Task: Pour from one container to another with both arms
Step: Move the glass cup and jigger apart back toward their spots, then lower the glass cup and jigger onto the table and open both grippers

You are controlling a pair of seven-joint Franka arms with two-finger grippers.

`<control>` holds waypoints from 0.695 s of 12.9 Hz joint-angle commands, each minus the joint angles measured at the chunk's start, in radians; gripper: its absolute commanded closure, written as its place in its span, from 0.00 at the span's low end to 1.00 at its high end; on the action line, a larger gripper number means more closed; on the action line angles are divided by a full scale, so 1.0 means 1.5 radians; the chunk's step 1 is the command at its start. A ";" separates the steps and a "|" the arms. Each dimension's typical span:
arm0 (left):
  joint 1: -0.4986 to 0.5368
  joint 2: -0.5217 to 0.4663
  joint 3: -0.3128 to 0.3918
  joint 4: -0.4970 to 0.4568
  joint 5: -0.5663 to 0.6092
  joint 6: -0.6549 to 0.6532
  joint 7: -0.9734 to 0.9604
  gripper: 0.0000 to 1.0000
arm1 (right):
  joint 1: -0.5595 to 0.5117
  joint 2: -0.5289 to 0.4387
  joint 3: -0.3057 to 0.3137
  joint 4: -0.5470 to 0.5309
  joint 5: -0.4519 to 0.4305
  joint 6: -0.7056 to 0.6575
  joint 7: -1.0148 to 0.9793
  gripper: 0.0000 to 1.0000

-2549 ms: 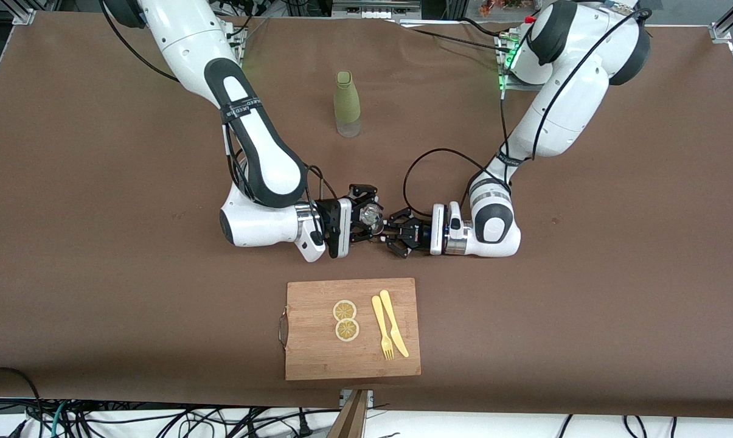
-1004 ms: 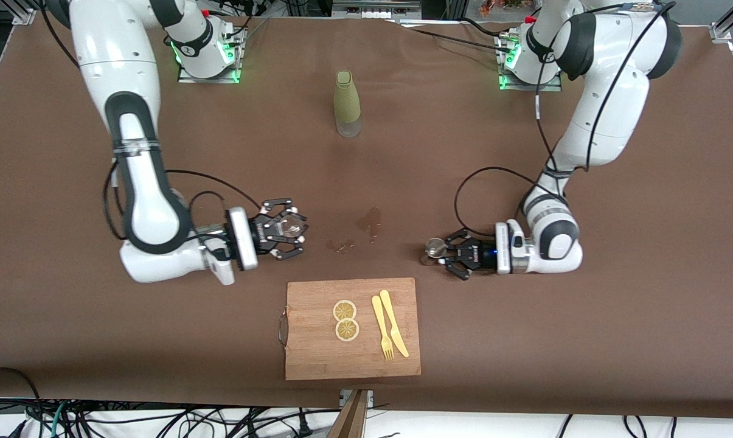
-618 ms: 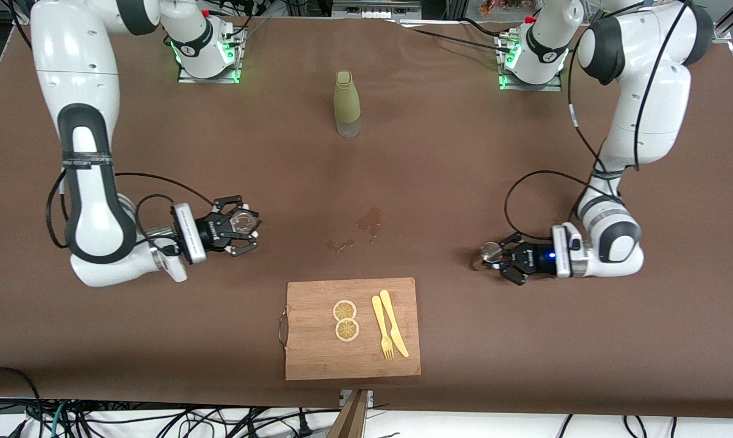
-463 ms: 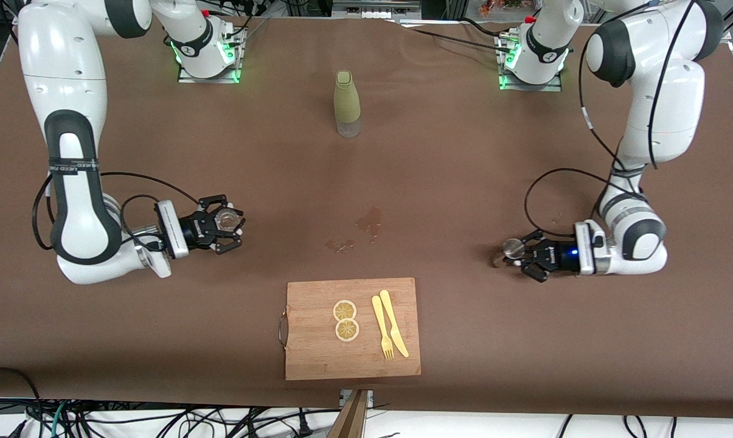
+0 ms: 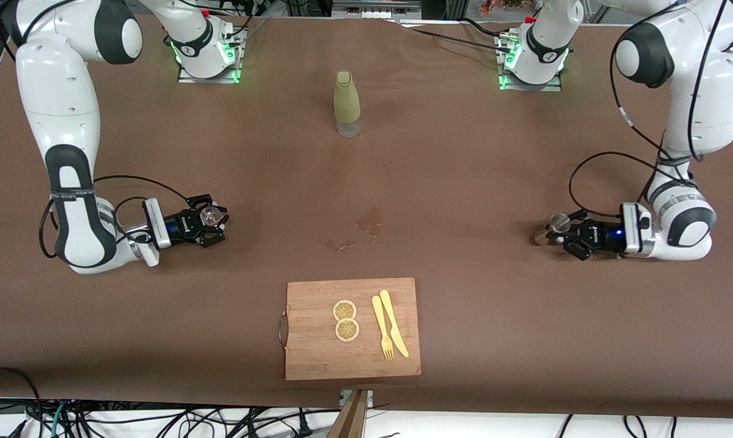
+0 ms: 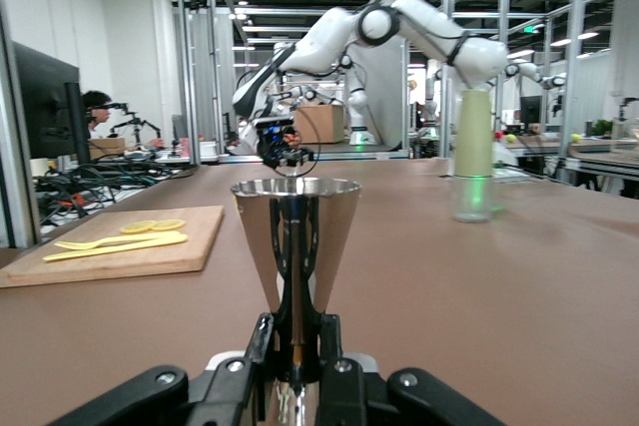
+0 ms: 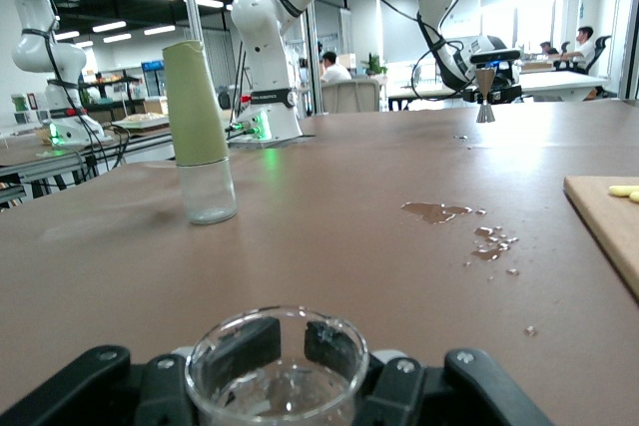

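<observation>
Surface: brown cloth-covered surface (image 5: pixel 463 152) lay bare between the two arms, apart from the items listed below.
Right gripper (image 5: pixel 211 219): low over the surface toward the right arm's end; jaws closed narrow on a small clear glass beaker (image 5: pixel 210 214), which sat upright between them with its round rim showing in the right wrist view (image 7: pixel 277 358).
Left gripper (image 5: pixel 564 234): low over the surface toward the left arm's end; jaws clamped tight on the waist of a silver metal double-cone jigger (image 5: pixel 556 224), upright, upper cone rising above the jaws (image 6: pixel 296 236).
Separation: the two grippers stood well apart, each near its own end.
Spill: small wet patches (image 5: pixel 369 222) lay mid-surface, between the grippers.
Board: bamboo cutting board (image 5: pixel 317 359) lay near the edge closest to the front camera, carrying two lemon slices (image 5: pixel 345 319) and a yellow plastic fork and knife (image 5: pixel 389 331).
Bottle: olive-green sleeved bottle with clear base (image 5: pixel 347 103) stood upright between the arm bases, well clear of both grippers.
</observation>
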State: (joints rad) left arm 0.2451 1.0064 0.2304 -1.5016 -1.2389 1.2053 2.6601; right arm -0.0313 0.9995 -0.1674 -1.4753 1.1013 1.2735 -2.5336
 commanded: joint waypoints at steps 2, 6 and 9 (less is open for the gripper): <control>0.040 0.005 -0.006 -0.011 0.070 -0.044 0.067 1.00 | -0.031 0.024 0.009 0.019 -0.051 -0.032 -0.044 0.79; 0.055 0.024 -0.001 -0.012 0.098 -0.048 0.115 1.00 | -0.039 0.046 0.009 0.019 -0.088 -0.041 -0.080 0.75; 0.055 0.039 -0.001 -0.012 0.098 -0.045 0.126 1.00 | -0.041 0.047 0.009 0.019 -0.098 -0.040 -0.080 0.75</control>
State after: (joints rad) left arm 0.3245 1.0545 0.2298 -1.5165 -1.1198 1.1531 2.7358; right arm -0.0752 1.0601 -0.1672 -1.4723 0.9819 1.2391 -2.6442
